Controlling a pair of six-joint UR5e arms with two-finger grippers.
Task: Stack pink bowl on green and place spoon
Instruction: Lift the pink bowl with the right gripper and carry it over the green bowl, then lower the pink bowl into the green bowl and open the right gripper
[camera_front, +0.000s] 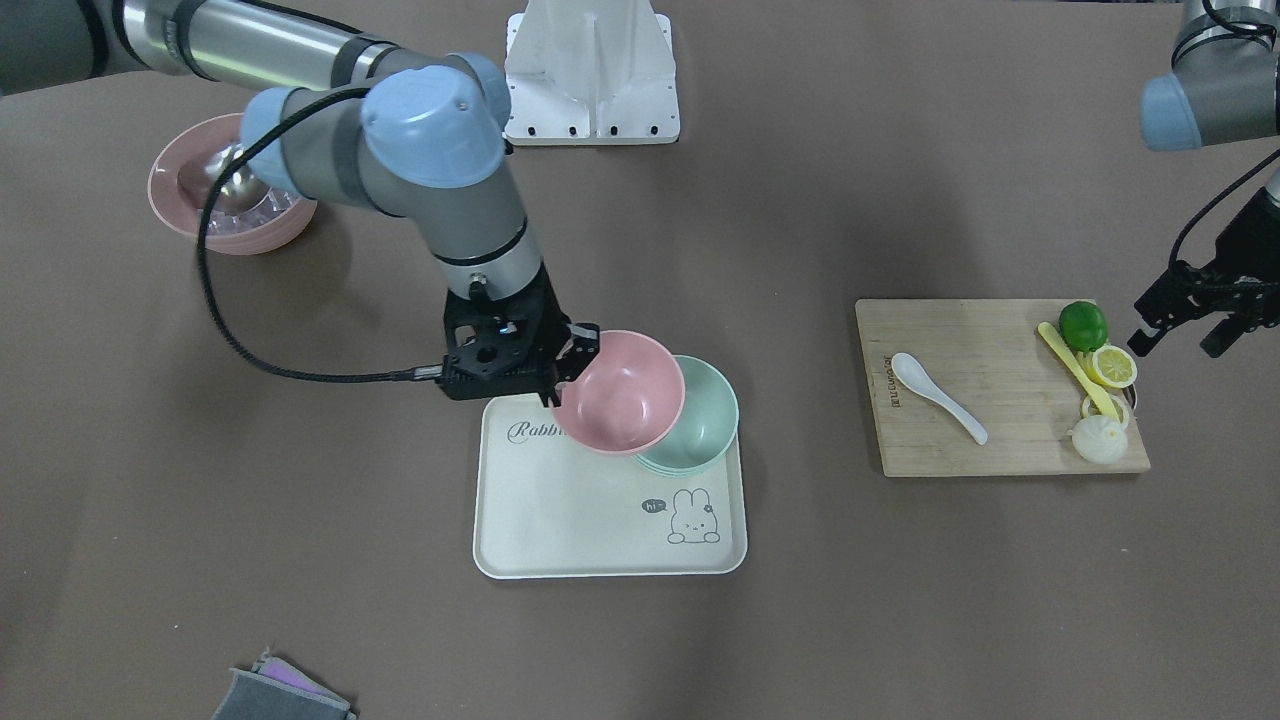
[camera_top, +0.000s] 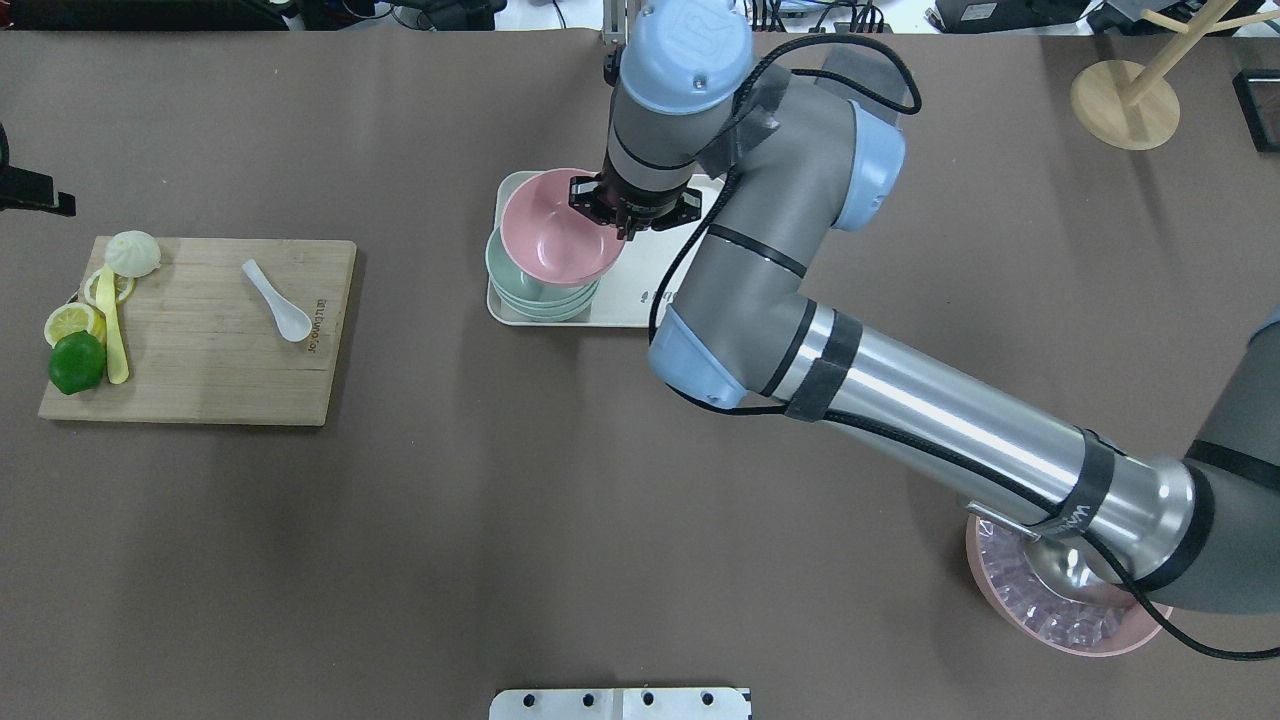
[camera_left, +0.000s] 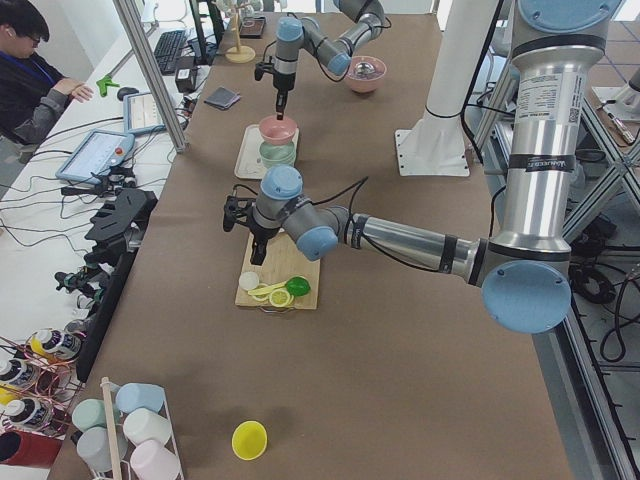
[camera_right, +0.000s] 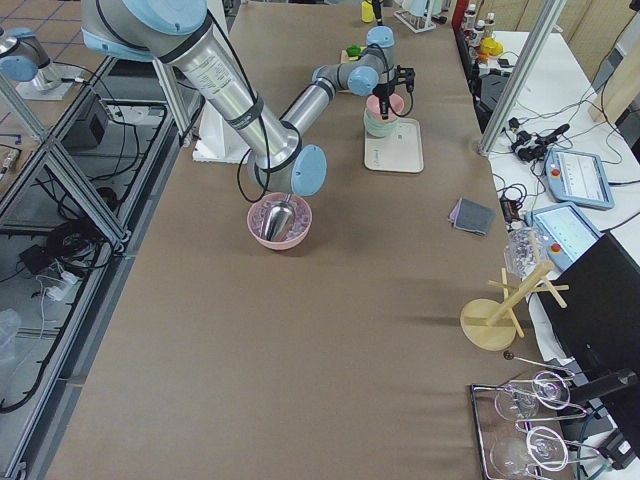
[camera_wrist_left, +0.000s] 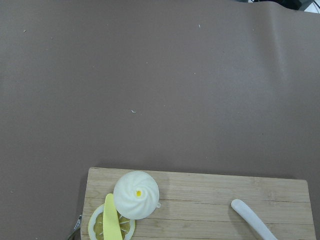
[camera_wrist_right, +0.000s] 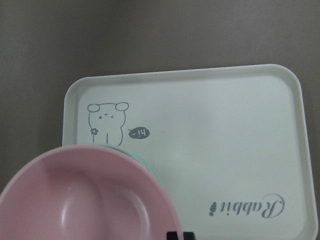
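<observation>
Right gripper (camera_front: 566, 378) was clamped on the rim of the pink bowl (camera_front: 625, 395), held over the tray (camera_front: 580, 510) and partly above the green bowl (camera_front: 705, 425) standing on it. Spoon (camera_front: 935, 395) lay on the cutting board (camera_front: 990, 445), well to the robot's left of the tray. Left gripper (camera_front: 1185, 338) hung beyond, jaws apart.

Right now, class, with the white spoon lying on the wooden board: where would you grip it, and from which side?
Grip the white spoon on its slim handle, coming straight down from above and closing across its width. It lies flat on the cutting board, bare wood on both sides; the rounded bowl end would likely slip.
</observation>
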